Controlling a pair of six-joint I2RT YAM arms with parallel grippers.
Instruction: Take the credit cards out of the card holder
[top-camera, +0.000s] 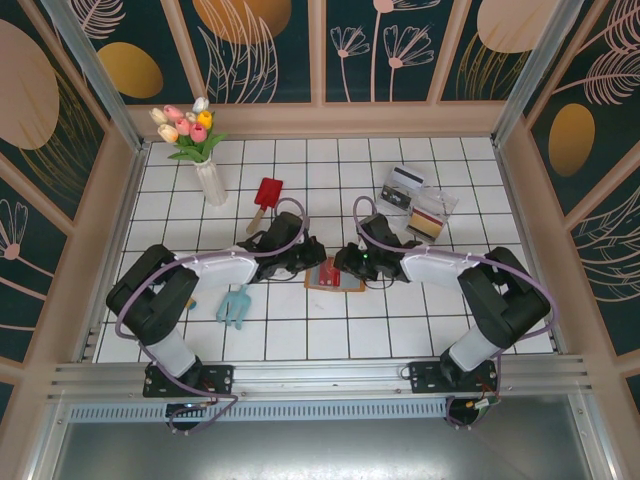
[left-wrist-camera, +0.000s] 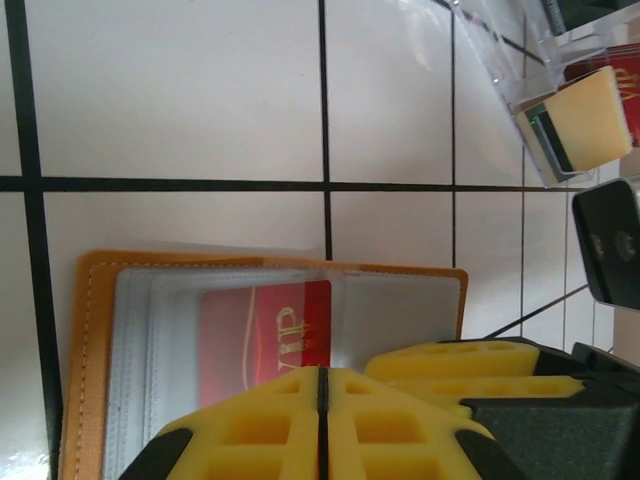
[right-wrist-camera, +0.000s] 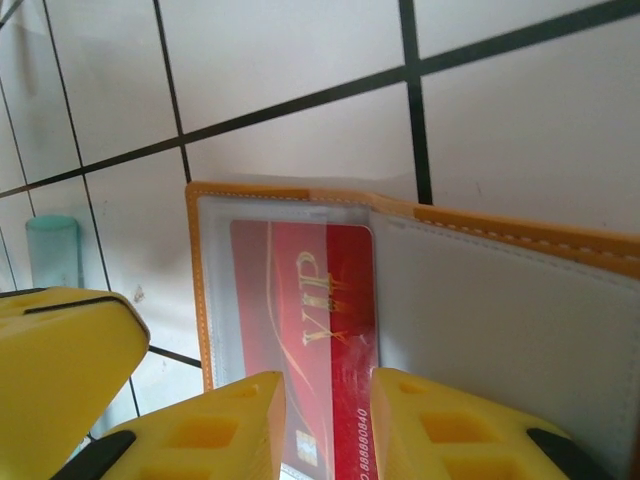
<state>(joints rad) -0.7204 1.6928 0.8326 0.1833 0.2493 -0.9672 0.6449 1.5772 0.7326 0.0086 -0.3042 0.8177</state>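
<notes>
Right wrist view: the right gripper (right-wrist-camera: 325, 435) has its fingers a little apart over the near end of the red credit card (right-wrist-camera: 300, 320), and I can't see it pinching anything. The left gripper (left-wrist-camera: 322, 425) is squeezed fully shut above the far left part of the open card holder (right-wrist-camera: 500, 330).

I'd pin the holder firmly and slide the card straight out of its clear pocket, no lifting. The holder sits mid-table between the arms. Further back, the clear tray (top-camera: 448, 200) has a few cards in it.
</notes>
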